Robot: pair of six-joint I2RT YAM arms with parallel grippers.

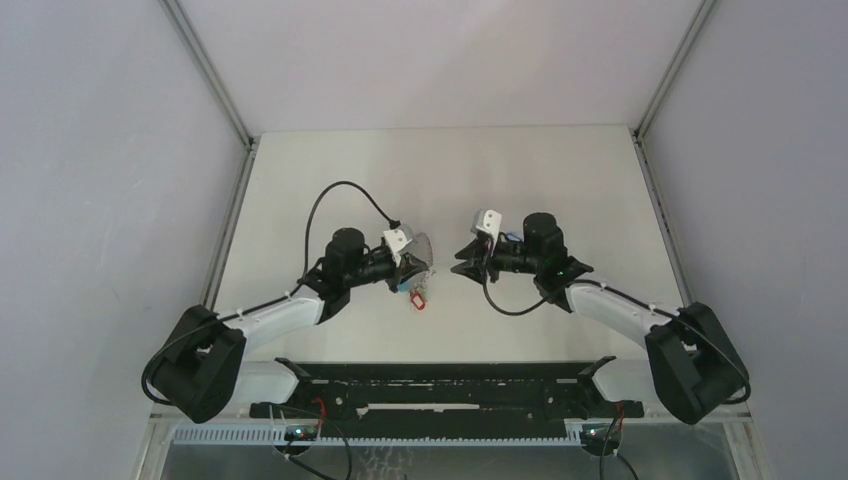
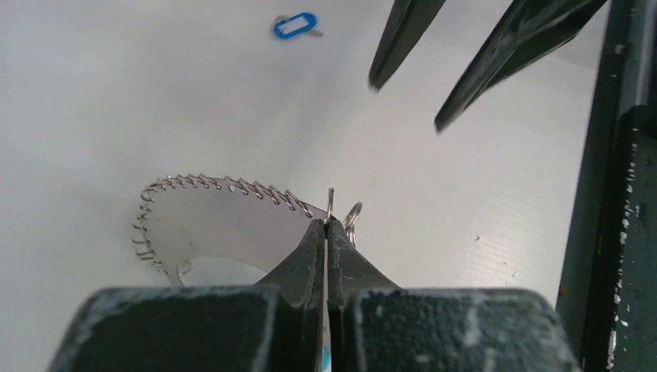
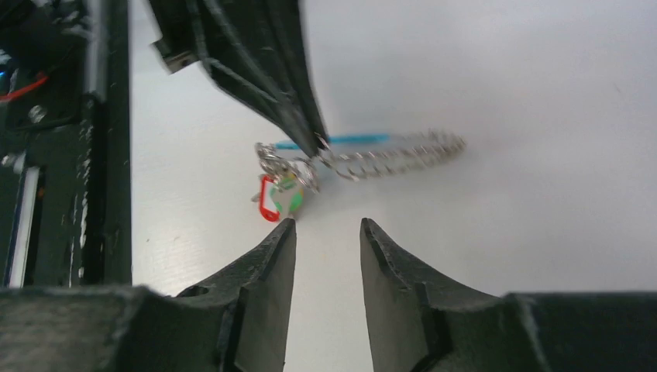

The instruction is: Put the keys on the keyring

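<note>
The left end effector (image 2: 327, 225) is pinching the keyring (image 2: 201, 186) tight near the middle of the worktop (image 2: 116, 93). The right end effector (image 3: 325, 232) is facing it from the right, fingers a little apart, holding nothing. The blue key (image 2: 295, 25) is lying on the worktop, well apart from the keyring.

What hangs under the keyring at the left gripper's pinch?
Small silver rings, a red tag and a green tag dangle below the keyring, just under the shut left gripper. Whatever is behind the tags is covered.
</note>
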